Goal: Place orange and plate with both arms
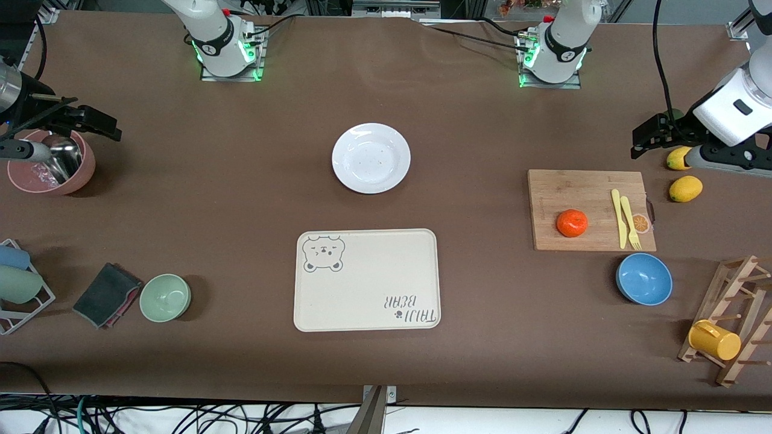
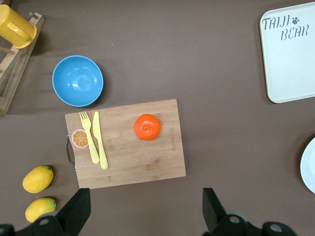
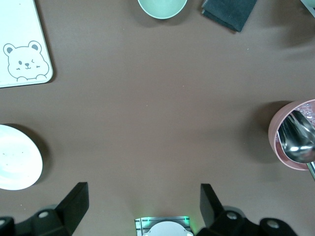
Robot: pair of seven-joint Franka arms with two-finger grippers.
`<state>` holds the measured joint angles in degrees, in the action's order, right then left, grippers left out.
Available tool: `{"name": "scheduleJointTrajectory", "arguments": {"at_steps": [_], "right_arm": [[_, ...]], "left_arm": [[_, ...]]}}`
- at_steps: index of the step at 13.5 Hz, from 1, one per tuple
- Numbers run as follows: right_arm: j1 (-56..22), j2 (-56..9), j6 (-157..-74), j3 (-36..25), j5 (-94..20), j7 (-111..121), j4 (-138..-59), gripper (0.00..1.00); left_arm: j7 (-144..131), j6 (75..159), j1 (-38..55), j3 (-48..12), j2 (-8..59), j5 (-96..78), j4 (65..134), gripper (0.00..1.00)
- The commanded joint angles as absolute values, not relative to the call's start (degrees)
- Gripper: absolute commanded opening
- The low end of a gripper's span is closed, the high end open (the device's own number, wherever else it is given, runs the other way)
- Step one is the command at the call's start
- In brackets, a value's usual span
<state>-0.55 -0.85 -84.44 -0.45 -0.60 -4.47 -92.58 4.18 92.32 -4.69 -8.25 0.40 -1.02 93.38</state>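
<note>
The orange (image 1: 572, 223) lies on a bamboo cutting board (image 1: 561, 193) toward the left arm's end of the table; it also shows in the left wrist view (image 2: 147, 127). The white plate (image 1: 371, 158) lies at the table's middle, farther from the front camera than the bear tray, and its edge shows in the right wrist view (image 3: 17, 160). My left gripper (image 1: 648, 137) (image 2: 145, 211) is open and empty, up in the air beside the board near the lemons. My right gripper (image 1: 96, 122) (image 3: 142, 204) is open and empty, over the pink bowl's edge.
A cream bear-printed tray (image 1: 367, 313) lies nearer the front camera than the plate. A yellow fork and knife (image 1: 626, 218) lie on the board. Two lemons (image 1: 686, 188), a blue bowl (image 1: 644, 278), a mug rack (image 1: 724, 319), a green bowl (image 1: 165, 297), a dark cloth (image 1: 107, 294) and a pink bowl (image 1: 51, 175) with a ladle stand around.
</note>
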Motion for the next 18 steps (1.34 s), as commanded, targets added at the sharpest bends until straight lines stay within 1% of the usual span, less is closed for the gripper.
{"name": "scheduleJointTrajectory", "arguments": {"at_steps": [1,4,6,9,12,13,16,18], "right_arm": [[-0.62,-0.62,-83.58,-0.35,-0.26,-4.04,-92.29,1.0],[-0.62,-0.62,-82.88,-0.44,-0.26,-4.04,-92.29,1.0],[-0.62,-0.62,-82.88,-0.44,-0.26,-4.04,-92.29,1.0],[-0.62,-0.62,-82.88,-0.44,-0.26,-4.04,-92.29,1.0],[-0.62,-0.62,-82.88,-0.44,-0.35,-4.04,-92.29,1.0],[-0.62,-0.62,-82.88,-0.44,-0.35,-4.04,-92.29,1.0],[-0.62,-0.62,-82.88,-0.44,-0.35,-4.04,-92.29,1.0],[-0.62,-0.7,-82.88,-0.44,-0.44,-4.04,-92.29,1.0]], "left_arm": [[5.1,92.55,-4.57,-8.7,-0.7,0.09,93.78,1.0],[5.18,92.46,-5.27,-8.44,0.61,0.0,91.85,1.0],[5.01,89.66,-5.8,-7.74,1.93,0.0,90.62,1.0],[5.53,89.56,-6.67,-7.3,5.97,2.8,90.35,1.0],[5.45,89.65,-8.87,-7.65,5.97,0.97,91.13,1.0],[4.41,90.0,-8.96,-7.47,6.76,-2.43,91.49,0.99],[-0.77,95.34,-9.14,-7.56,10.89,-3.34,93.85,0.99],[-1.05,102.53,-8.62,-7.65,11.6,-3.25,99.11,1.0]]}}
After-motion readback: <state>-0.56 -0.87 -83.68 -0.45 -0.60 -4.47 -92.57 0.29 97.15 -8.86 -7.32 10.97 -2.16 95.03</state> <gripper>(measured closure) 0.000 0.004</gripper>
